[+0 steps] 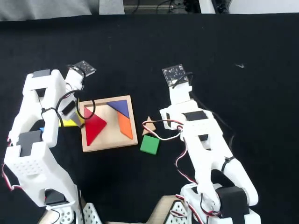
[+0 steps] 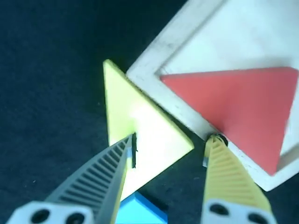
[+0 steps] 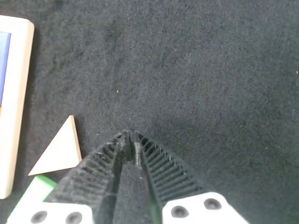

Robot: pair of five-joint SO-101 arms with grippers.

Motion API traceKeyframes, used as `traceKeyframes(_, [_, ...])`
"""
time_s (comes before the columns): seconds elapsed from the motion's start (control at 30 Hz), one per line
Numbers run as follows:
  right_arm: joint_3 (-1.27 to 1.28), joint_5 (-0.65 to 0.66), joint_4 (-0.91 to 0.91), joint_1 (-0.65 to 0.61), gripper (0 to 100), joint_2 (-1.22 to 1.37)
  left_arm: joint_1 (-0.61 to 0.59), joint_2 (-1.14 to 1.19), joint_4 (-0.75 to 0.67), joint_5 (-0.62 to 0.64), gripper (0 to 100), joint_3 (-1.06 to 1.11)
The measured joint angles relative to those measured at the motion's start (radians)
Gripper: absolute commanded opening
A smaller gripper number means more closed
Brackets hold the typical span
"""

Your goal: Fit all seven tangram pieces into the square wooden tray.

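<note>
A black cloth covered the counter [image 1: 261,93] from edge to edge, its weave fine and slightly fuzzy where seen from close above [image 3: 210,70]. A small pale fleck [image 1: 239,66] lay on the cloth far out to one side, well apart from everything else. Beyond the far edge of the counter ran a pale grey strip [image 1: 46,8], with dark cables [image 1: 154,5] bunched near its middle. A light wooden board [image 1: 161,210] showed at the near edge.

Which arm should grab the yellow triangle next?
Left. The left tool, open, sits over the yellow triangle beside a corner of the wooden tray. The right tool is shut, to the right of the tray.
</note>
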Motion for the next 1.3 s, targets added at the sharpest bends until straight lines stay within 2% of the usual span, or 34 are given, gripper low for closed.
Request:
traceKeyframes(0.33, [0.0,0.0,0.0,0.0,1.2,0.0,-0.011,0.008,-0.009,-0.034,25,0.009])
traceKeyframes(0.47, [0.0,0.006,0.0,0.0,1.2,0.0,-0.031,0.051,-0.008,-0.04,30,-0.035])
traceKeyframes(1.03, [0.0,0.006,0.0,0.0,1.2,0.0,-0.061,0.114,-0.005,-0.095,30,-0.08])
traceKeyframes(1.3, [0.0,0.006,0.0,0.0,1.2,0.0,-0.075,-0.011,0.235,-0.077,30,-0.218])
